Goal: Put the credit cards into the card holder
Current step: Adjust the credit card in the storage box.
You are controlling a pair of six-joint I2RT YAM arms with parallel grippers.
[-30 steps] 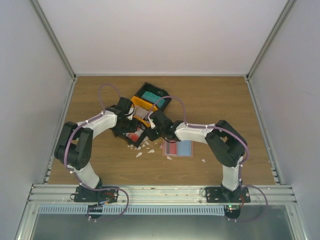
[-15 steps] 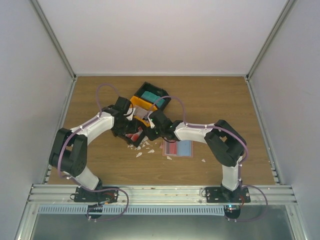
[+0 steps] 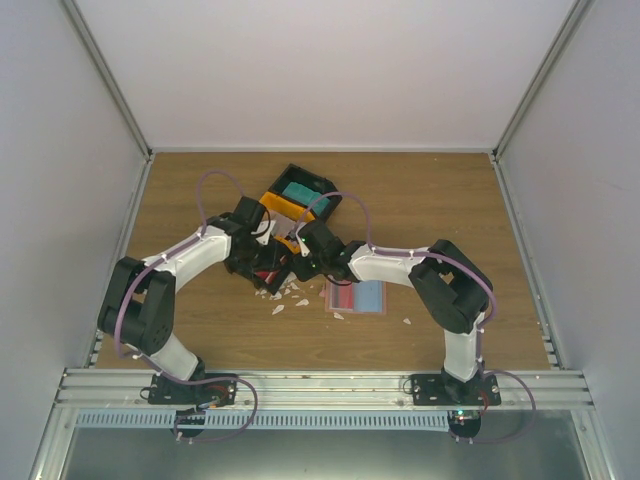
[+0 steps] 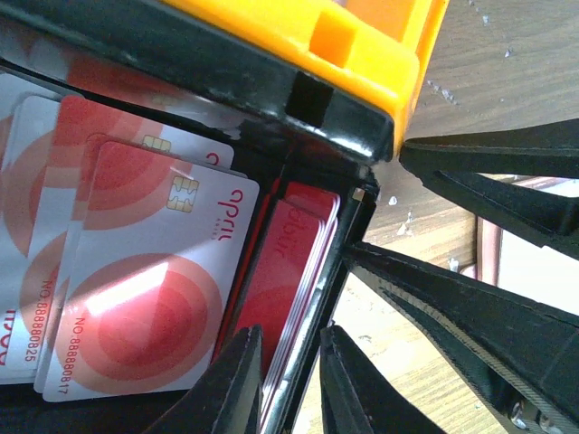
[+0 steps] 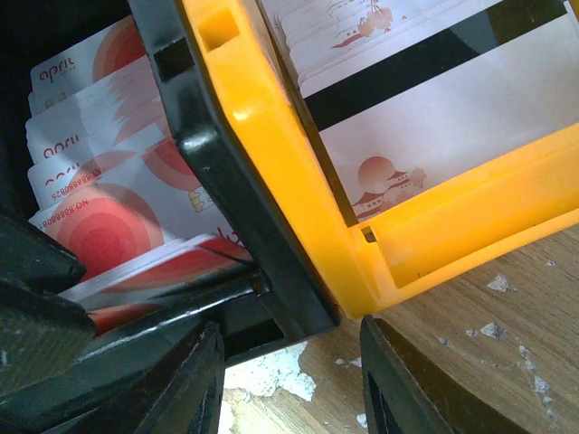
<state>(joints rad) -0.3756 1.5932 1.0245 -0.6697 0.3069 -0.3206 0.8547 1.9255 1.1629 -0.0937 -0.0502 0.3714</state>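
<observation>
The credit cards stand in a black-and-orange tray. White ones with red circles lean beside a red stack. My left gripper is closed narrow, with the red stack's edge and the tray's black wall between its fingers. My right gripper is shut on the tray's near corner, one finger at the black wall, the other at the orange wall. From above, both grippers, left and right, meet at the tray. The card holder lies open on the table beside the right arm, red and light blue inside.
More white cards with a black stripe fill the orange compartment. A teal block sits in the tray's far part. White paper scraps litter the wood in front of the tray, one near the right arm. Walls enclose three sides.
The left arm's elbow swung left and its wrist edged toward the right gripper, covering the red cards seen from above. The right arm has not moved.
</observation>
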